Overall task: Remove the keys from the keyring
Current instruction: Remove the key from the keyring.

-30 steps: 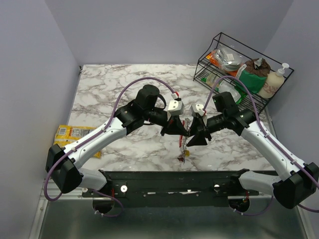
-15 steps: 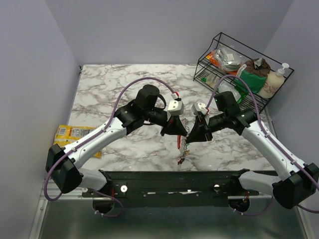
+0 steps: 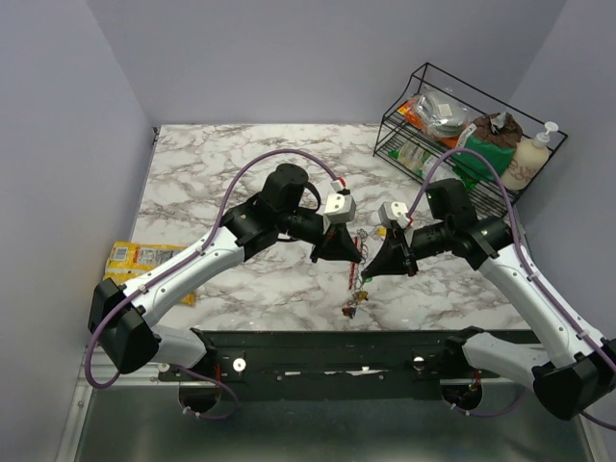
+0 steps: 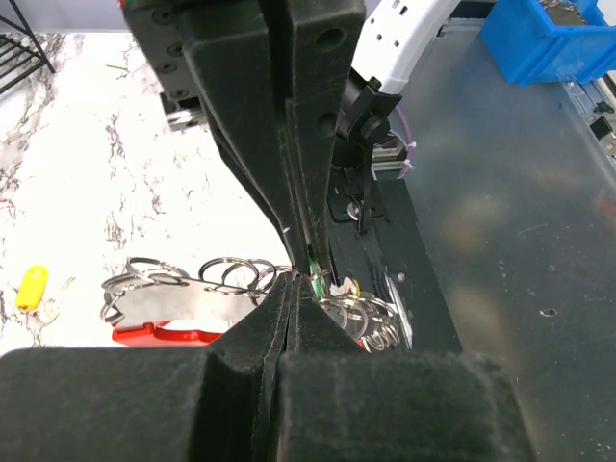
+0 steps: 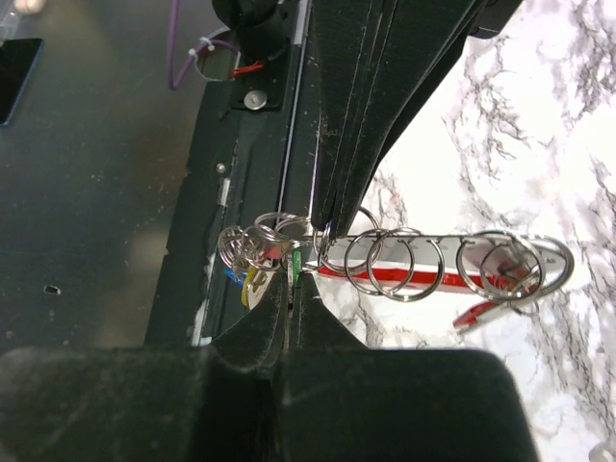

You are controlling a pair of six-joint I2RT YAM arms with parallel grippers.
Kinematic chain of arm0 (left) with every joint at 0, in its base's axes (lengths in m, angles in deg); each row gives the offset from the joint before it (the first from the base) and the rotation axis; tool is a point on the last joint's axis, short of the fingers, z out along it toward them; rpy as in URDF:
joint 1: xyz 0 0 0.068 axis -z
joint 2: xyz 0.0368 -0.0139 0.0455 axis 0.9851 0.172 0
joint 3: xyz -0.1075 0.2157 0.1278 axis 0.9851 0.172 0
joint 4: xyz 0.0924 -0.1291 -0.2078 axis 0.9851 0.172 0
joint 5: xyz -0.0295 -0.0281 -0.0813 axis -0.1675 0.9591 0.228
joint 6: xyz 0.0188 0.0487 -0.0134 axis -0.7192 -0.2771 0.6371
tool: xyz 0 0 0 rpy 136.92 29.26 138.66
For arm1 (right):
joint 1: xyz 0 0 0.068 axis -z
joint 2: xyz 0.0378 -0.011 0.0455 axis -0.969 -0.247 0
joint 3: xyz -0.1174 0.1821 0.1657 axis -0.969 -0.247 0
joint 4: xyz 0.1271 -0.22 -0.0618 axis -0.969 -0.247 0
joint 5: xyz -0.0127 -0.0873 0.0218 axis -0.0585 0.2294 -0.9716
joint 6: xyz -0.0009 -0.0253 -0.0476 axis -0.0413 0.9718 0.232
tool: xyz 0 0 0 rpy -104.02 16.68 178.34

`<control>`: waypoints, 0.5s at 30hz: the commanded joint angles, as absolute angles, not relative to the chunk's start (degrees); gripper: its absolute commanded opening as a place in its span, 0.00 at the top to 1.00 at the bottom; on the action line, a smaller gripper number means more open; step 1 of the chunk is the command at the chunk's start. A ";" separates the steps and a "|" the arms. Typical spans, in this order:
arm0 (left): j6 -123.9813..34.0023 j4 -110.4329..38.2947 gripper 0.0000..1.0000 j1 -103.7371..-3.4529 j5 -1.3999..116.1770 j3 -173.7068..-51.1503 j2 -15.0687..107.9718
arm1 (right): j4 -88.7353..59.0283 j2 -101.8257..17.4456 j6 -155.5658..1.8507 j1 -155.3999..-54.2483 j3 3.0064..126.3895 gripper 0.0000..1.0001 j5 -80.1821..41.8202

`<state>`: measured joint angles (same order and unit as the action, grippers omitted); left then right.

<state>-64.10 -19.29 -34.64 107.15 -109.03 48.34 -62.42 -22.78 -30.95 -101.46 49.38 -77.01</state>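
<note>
The keyring (image 5: 438,276), a red and grey metal clip strung with several split rings, hangs in the air between my two arms. My left gripper (image 3: 354,258) (image 4: 289,281) is shut on the keyring's grey bar near its end. Right next to it, my right gripper (image 3: 369,272) (image 5: 294,281) is shut on a green key (image 5: 295,262). Just beyond that hangs a bunch of keys (image 5: 248,274) with yellow and blue tags. From above, the keyring (image 3: 350,281) reaches above and below the close fingertips, with the bunch of keys below them. A loose yellow key (image 4: 32,287) lies on the marble.
A wire rack (image 3: 452,135) with packets and a pump bottle stands at the back right. A yellow snack packet (image 3: 144,260) lies beside the marble top's left edge. The black base rail (image 3: 327,358) runs along the near edge. A blue bin (image 4: 549,38) sits off the table.
My right gripper has gone from open to shut on the green key, and its arm has shifted slightly right and down. The left arm has kept still with the keyring.
</note>
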 commanded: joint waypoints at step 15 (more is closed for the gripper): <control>-64.04 -22.10 1.00 -34.83 103.35 -108.46 47.51 | -68.14 -17.54 -34.44 -101.18 58.49 0.99 -51.02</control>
